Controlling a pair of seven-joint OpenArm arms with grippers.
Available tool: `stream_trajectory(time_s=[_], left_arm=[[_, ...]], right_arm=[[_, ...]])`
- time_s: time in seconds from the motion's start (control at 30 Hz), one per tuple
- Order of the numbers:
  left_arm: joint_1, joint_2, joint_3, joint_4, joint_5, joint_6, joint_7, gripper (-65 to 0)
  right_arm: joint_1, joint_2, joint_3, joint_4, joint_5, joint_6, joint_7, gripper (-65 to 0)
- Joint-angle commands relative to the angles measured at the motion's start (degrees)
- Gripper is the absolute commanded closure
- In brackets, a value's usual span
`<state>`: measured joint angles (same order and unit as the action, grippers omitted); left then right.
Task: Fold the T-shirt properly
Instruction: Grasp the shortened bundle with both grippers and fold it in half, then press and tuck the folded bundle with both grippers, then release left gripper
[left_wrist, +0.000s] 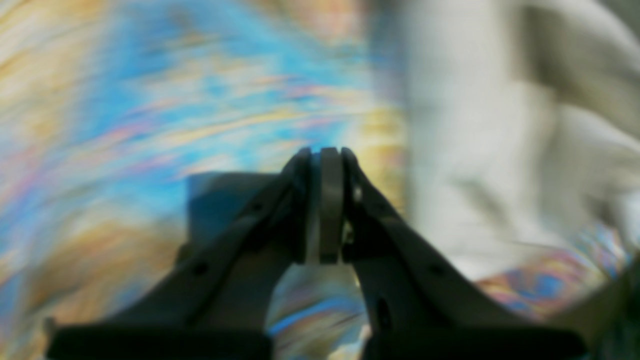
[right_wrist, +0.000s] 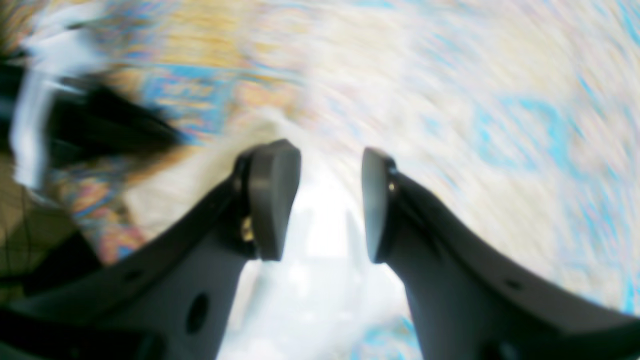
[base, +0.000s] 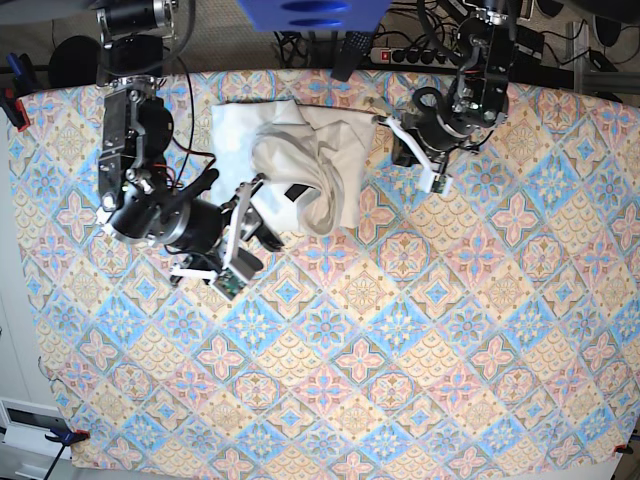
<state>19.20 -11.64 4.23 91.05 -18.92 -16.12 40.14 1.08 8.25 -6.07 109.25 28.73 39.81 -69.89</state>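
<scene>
— So where's the T-shirt (base: 300, 165)?
— Bunched at the table's (base: 420, 340) far edge. My left tool (left_wrist: 330, 205) is pressed together, empty; right tool (right_wrist: 330, 200) apart. Grabbing blind could pinch several layers.

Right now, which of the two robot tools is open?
The right tool is open: its two fingers stand apart with white cloth of the T-shirt showing between them. The left tool has its fingers pressed together.

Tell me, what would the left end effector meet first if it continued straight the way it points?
Probably the patterned tablecloth: the left end effector points at it, beside the T-shirt. Height is unclear.
</scene>
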Motion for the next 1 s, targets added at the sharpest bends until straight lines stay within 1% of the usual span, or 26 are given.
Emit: stream_trajectory(time_s=[0.0,0.07,0.13,0.27,0.37,0.5,0.6,0.7,0.8,0.87,0.97], left_arm=[[0.97,-0.27,-0.58,2.80,-0.64,-0.80,-0.80,-2.3],[2.91,-0.27,-0.93,5.61,-0.64,-0.80,-0.80,-2.3],[4.23,-0.27,-0.93,7.20,-0.64,-0.80,-0.80,-2.3],[5.02,-0.27,-0.93,7.64,-0.64,-0.80,-0.80,-2.3],[5.19,-0.27,-0.76,7.90,-0.64,-0.80,-0.80,-2.3],[6.69,-0.27,-1.02,10.19,-1.87,-0.80,-0.80,-2.3],[8.45,-0.36,-1.11,12.91,-2.84,-0.80,-0.80,-2.3],[10.73,-0.36,-0.76,15.28,-2.84,-0.80,-0.80,-2.3],[12.93,-0.62,-0.67,16.08,-2.84,-0.98,-0.80,-2.3],[14.25,-2.30,0.47,17.13,-2.93,-1.07,-0.80,-2.3],[16.10,-4.76,5.40,20.30,-2.93,-0.89,-0.80,-2.3]], right_arm=[[-0.25,1.38,1.01,0.24,-0.20,0.19,1.10,-23.2],[-1.48,2.96,1.10,-0.37,-2.58,0.19,1.18,-23.1],[-2.36,3.75,-0.04,-1.60,-5.13,0.19,1.27,-21.7],[-3.85,3.92,-4.79,-5.38,-12.42,0.19,3.65,-14.3],[-5.26,3.92,-10.15,-7.23,-15.85,0.19,5.05,-10.8],[-7.28,3.92,-18.77,-5.30,-16.56,0.19,4.96,-10.1],[-7.02,3.92,-25.80,-2.83,-16.73,0.19,4.96,-9.8],[-6.84,4.36,-26.42,-1.60,-16.56,0.19,5.14,-9.5],[-4.82,4.45,-26.77,-0.81,-16.38,0.19,5.14,-9.5],[-3.68,4.45,-26.68,-1.43,-16.56,0.19,5.14,-9.5],[-1.13,4.45,-26.24,-1.52,-16.64,0.19,5.32,-9.5]])
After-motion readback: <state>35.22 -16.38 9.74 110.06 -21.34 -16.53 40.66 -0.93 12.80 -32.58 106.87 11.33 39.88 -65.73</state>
